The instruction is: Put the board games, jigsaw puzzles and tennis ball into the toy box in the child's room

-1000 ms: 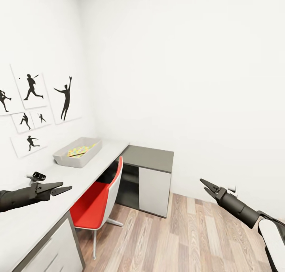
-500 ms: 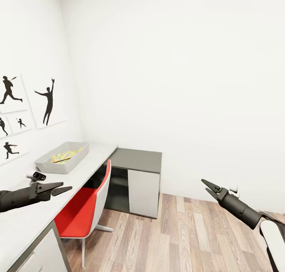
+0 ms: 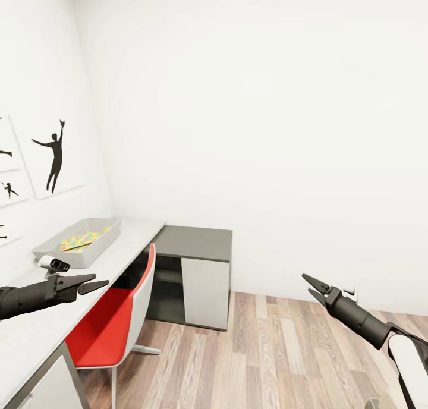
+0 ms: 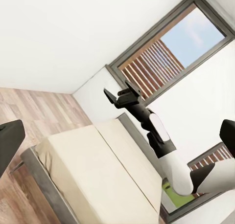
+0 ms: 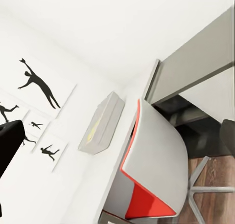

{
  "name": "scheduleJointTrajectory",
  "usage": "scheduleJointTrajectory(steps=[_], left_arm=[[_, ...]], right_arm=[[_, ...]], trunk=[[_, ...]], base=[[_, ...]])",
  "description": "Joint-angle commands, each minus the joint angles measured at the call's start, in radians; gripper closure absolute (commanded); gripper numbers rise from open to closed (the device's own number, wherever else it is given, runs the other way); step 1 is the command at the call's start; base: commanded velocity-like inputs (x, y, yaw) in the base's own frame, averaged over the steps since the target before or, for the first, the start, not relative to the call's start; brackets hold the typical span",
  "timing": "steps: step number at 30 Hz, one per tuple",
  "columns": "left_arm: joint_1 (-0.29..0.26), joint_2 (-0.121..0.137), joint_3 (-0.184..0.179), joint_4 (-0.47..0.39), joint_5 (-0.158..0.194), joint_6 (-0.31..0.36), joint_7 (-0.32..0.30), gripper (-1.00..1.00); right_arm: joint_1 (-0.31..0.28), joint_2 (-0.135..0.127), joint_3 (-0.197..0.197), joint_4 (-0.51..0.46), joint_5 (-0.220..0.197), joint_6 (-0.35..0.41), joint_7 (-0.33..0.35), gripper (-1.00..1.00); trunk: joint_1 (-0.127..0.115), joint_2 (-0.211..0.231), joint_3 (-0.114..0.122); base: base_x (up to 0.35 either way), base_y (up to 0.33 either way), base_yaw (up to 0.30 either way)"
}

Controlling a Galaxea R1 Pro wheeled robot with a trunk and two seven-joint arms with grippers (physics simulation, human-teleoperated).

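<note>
The light-grey toy box (image 3: 52, 252) stands on the pale table (image 3: 35, 332) by the left wall, with a multicoloured jigsaw puzzle (image 3: 83, 241) lying inside it. My left gripper (image 3: 101, 280) hovers open and empty over the table, short of the box. Over the wood floor at the right, my right gripper (image 3: 306, 283) is open and empty too. The right wrist view looks at the toy box (image 5: 103, 123) from the side. The beige bed (image 4: 98, 170) lies under my right gripper (image 4: 117, 92) in the left wrist view. The board games and the tennis ball are out of view.
A red and white chair (image 3: 107, 332) is pushed in at the table. A dark grey cabinet (image 3: 196, 242) with a white door closes the table's far end. Black silhouette pictures (image 3: 53, 156) hang on the left wall. A tall window (image 4: 171, 53) is behind the bed.
The head view has swung right, so the table, box and pictures slid left in the picture. Both arms keep the same pose, grippers still open.
</note>
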Motion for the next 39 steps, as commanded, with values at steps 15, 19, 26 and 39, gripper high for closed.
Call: scheduleJointTrajectory(steps=[15,19,26,39], left_arm=[[0.000,-0.006,-0.008,-0.002,-0.008,0.010,0.006,-1.00],[0.000,-0.022,-0.030,-0.010,-0.012,0.009,0.019,-1.00],[-0.008,-0.117,-0.098,-0.019,-0.031,0.010,0.158,-1.00],[-0.014,-0.333,-0.313,0.000,-0.128,0.008,0.730,-1.00]], right_arm=[[-0.024,-0.008,-0.001,0.119,0.028,0.002,-0.015,-1.00],[-0.030,-0.011,0.002,0.141,0.090,-0.020,-0.021,-1.00],[-0.089,-0.010,0.011,0.205,0.188,-0.044,-0.082,-1.00],[-0.097,0.010,0.163,0.774,0.616,-0.329,-0.187,-1.00]], trunk=[[0.000,-0.001,-0.006],[0.000,-0.001,-0.006],[0.000,-0.001,-0.006],[0.000,-0.001,-0.006]], base=[[0.000,-0.079,-0.003],[0.000,-0.002,0.000],[0.000,0.000,0.000],[0.000,0.000,0.000]])
